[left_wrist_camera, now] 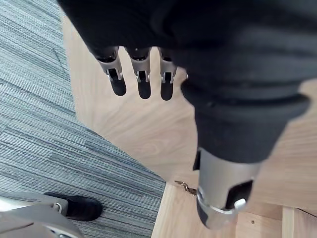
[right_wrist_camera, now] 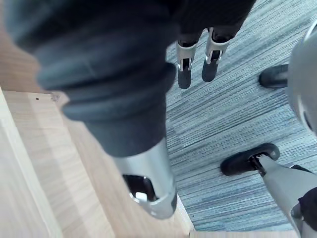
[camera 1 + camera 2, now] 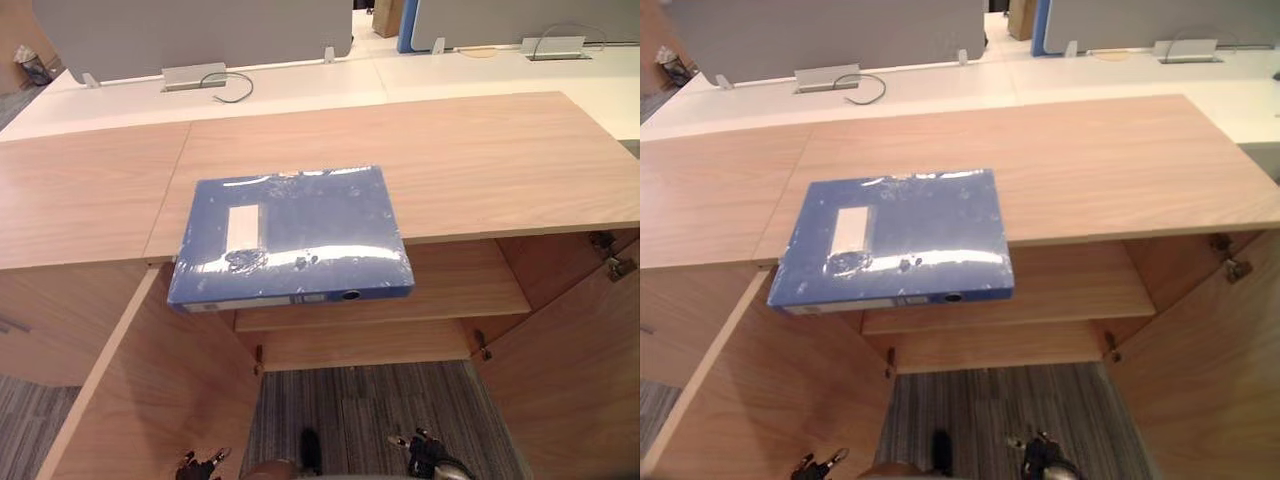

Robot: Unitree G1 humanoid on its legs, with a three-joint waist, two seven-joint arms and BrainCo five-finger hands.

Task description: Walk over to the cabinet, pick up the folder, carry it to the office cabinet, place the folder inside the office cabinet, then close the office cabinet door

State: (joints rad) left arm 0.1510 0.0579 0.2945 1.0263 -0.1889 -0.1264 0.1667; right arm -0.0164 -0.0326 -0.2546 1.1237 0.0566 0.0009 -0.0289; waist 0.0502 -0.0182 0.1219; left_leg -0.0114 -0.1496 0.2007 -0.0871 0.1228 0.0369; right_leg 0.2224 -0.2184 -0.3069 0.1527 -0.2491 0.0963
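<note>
Left hand (image 1: pixel 143 84), right hand (image 2: pixel 184 74) hang empty at frame bottom, fingers straight; should grip blue plastic box folder (image 3: pixel 290 235), centre, evenly where it overhangs light wooden cabinet (image 3: pixel 450 150).

L hand (image 1: pixel 220 188) is hanging low at the robot's side, w/ fingers (image 1: pixel 144 85) pointing straight down, relaxed, thumb standing apart, gripping nothing. R hand (image 2: pixel 148 191) is hanging the same way on the opp. side, its fingers (image 2: pixel 184 74) loose & straight, also holding nothing.
</note>
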